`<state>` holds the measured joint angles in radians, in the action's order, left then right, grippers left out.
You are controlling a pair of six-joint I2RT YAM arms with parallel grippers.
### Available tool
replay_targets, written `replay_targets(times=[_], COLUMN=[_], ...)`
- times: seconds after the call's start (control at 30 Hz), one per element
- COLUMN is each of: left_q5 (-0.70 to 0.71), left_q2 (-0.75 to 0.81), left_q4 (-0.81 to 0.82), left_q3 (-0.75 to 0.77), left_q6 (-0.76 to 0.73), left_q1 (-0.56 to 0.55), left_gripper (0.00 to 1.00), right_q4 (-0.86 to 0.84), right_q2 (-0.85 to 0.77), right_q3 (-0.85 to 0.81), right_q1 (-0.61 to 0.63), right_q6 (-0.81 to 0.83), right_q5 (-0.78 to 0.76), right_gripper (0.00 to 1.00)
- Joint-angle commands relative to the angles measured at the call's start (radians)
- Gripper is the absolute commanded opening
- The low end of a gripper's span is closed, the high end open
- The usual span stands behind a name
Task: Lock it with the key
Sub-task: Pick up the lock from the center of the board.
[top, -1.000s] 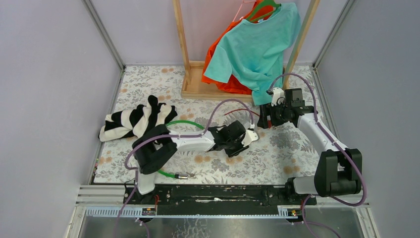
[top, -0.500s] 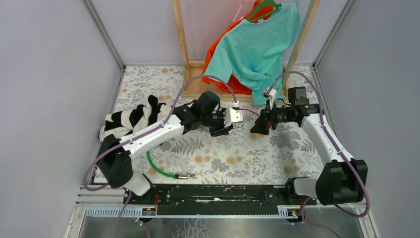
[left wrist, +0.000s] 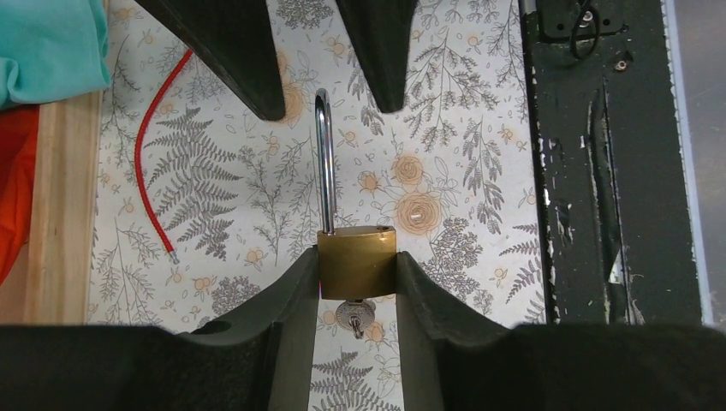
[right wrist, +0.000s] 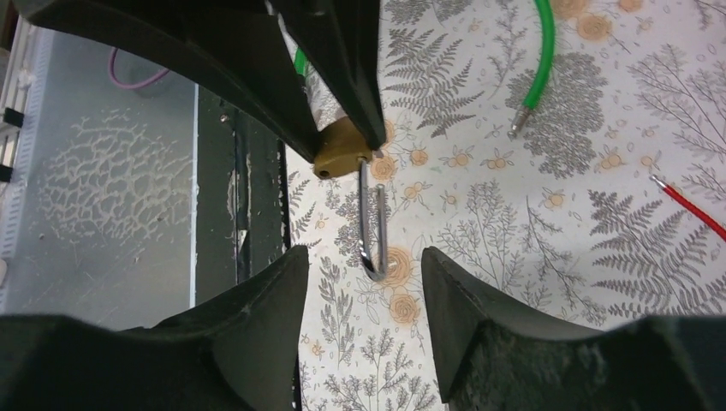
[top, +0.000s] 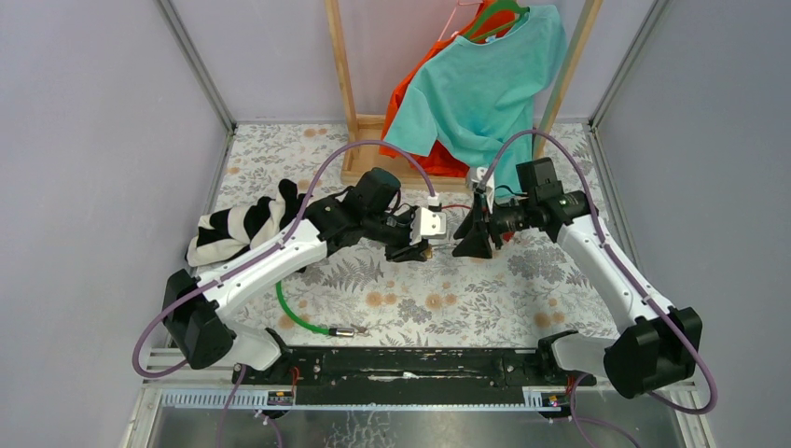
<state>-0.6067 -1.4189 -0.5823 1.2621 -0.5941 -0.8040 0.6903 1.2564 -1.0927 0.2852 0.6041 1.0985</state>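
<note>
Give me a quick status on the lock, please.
Left gripper shut on padlock. Right gripper open, straddling shackle, no contact. Key in padlock. Nothing in the way.

Left pincer (left wrist: 356,272) clenched, right pincer (right wrist: 363,257) agape.

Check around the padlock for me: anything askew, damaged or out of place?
Nothing odd at the padlock: it sits square in the left hand. The only untidy thing is a striped garment, crumpled far left.

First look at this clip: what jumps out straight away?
A brass padlock is gripped in the left claw above the floral table, its shackle pointing at the right claw, which stands open around the shackle's tip. Behind them, a teal T-shirt hangs on the wooden rack.
</note>
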Motion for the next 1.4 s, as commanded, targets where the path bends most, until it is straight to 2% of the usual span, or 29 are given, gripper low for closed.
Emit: replay_targets(times=[0.0,0.5,0.73,0.83,0.9,1.27,1.37], left_q5=[-0.05,-0.078,-0.081,-0.084,-0.086,-0.091,-0.09], left_q2=[0.018,-0.013,-0.02,-0.02,-0.019,-0.023,-0.025], left_q4=[-0.01,-0.01,-0.01,-0.01,-0.01,-0.01,-0.002], left_q3=[0.011,0.026,0.026,0.025,0.023,0.016,0.014], left_q6=[-0.005,0.014,0.019,0.019,0.018,0.019,0.02], left_q1=[0.004,0.008,0.01,0.011,0.012,0.015,0.016], left_gripper=[0.0,0.01,0.01,0.01,0.01,0.01,0.03], right_q4=[-0.049,-0.1,-0.131,-0.159,-0.176,-0.212,-0.219], right_q2=[-0.05,-0.057,-0.064,-0.07,-0.076,-0.087,-0.097], right_q3=[0.021,0.06,0.09,0.108,0.114,0.119,0.128], right_q1=[0.061,0.118,0.121,0.122,0.122,0.124,0.126], right_q6=[0.018,0.034,0.032,0.021,0.005,-0.03,-0.028], right_q5=[-0.038,-0.095,-0.118,-0.132,-0.137,-0.123,-0.129], right_gripper=[0.56,0.22,0.2,0.25,0.25,0.17,0.08])
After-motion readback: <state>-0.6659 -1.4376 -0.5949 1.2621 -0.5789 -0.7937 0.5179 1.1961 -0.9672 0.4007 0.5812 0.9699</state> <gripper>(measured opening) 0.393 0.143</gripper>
